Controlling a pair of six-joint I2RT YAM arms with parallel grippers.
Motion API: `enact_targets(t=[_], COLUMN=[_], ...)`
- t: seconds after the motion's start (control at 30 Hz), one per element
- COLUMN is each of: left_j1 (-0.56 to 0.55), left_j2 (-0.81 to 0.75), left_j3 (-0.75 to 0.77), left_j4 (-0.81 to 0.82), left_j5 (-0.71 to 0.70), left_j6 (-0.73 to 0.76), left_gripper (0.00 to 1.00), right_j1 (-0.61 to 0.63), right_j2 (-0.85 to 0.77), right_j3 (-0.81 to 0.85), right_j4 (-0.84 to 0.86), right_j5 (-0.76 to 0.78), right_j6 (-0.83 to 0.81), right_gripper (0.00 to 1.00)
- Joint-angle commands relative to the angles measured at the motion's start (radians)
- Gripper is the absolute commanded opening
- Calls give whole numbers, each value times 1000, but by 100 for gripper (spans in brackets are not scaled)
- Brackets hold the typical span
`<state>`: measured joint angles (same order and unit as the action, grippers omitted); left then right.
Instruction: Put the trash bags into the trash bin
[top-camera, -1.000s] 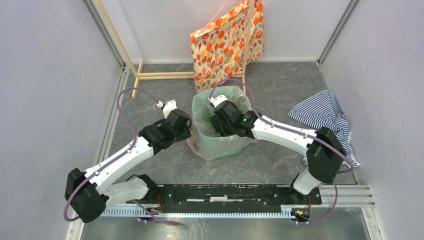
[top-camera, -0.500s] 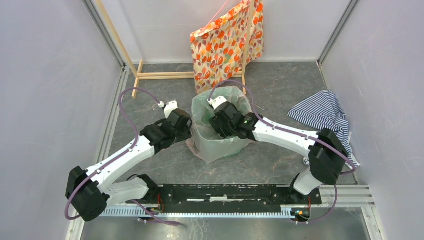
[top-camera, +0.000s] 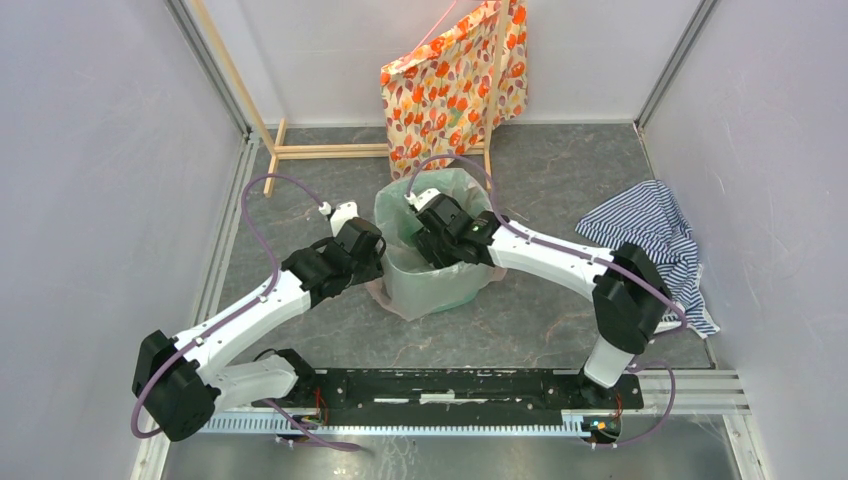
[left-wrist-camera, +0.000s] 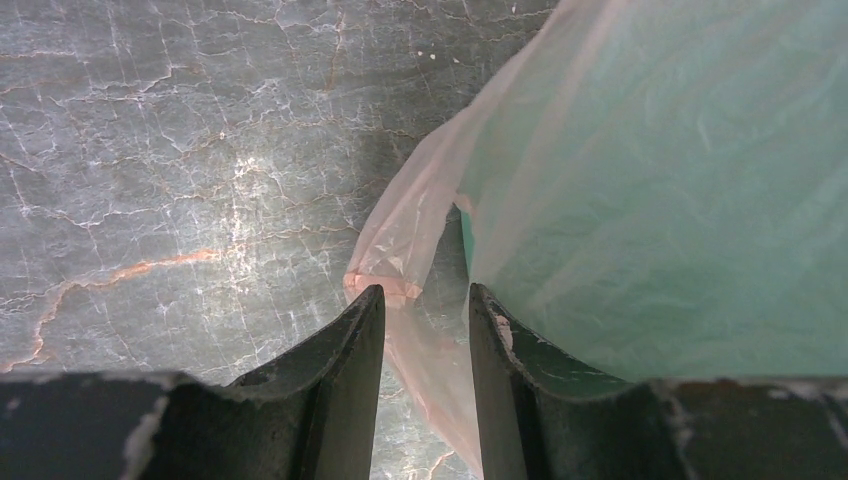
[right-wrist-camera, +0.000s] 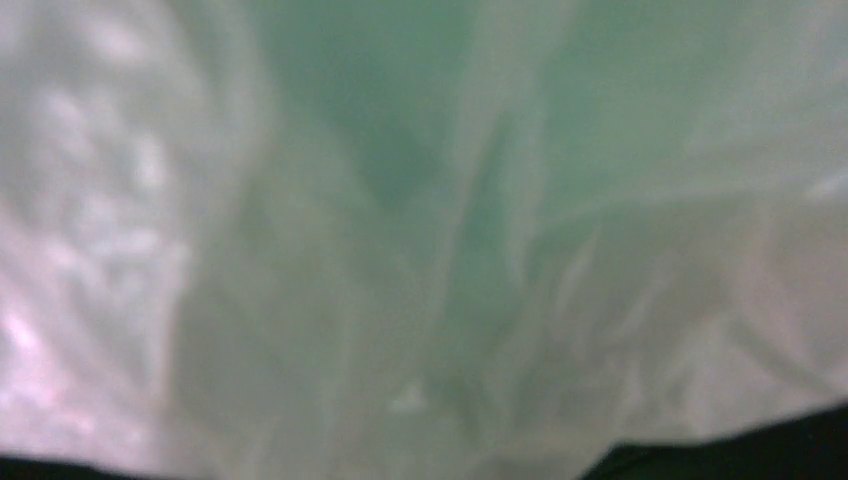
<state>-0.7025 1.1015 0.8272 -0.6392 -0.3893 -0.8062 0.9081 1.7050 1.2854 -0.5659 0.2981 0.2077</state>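
The mint-green trash bin stands mid-floor, lined and draped with a translucent pinkish trash bag. My left gripper is low at the bin's left side. In the left wrist view its jaws are slightly apart, with a loose fold of the bag lying between them and the bin wall to the right. My right gripper reaches down into the bin's mouth. Its wrist view shows only blurred bag film, and its fingers are hidden.
An orange floral bag hangs on a wooden frame behind the bin. A blue-striped cloth lies at the right wall. Grey walls close in both sides, and the floor is grey marbled stone.
My right arm has swung a little left. The bin and bag have shifted a little to the left. My left arm has barely moved.
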Motion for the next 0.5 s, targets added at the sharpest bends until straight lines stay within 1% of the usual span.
enact_targets(t=[0.0, 0.13, 0.47], left_j1=[3, 3, 3], left_j2=[-6, -12, -23], left_j3=[13, 11, -5], left_j4=[25, 24, 33], left_j5=[-3, -3, 1], left_j6=[38, 38, 33], left_gripper=[43, 43, 43], right_j1=[-9, -12, -11], right_j2=[107, 112, 115], right_j3=[0, 65, 275], right_j4=[-80, -165, -348], right_j5=[-26, -59, -81], right_j6=[-12, -18, -52], right_gripper=[77, 77, 78])
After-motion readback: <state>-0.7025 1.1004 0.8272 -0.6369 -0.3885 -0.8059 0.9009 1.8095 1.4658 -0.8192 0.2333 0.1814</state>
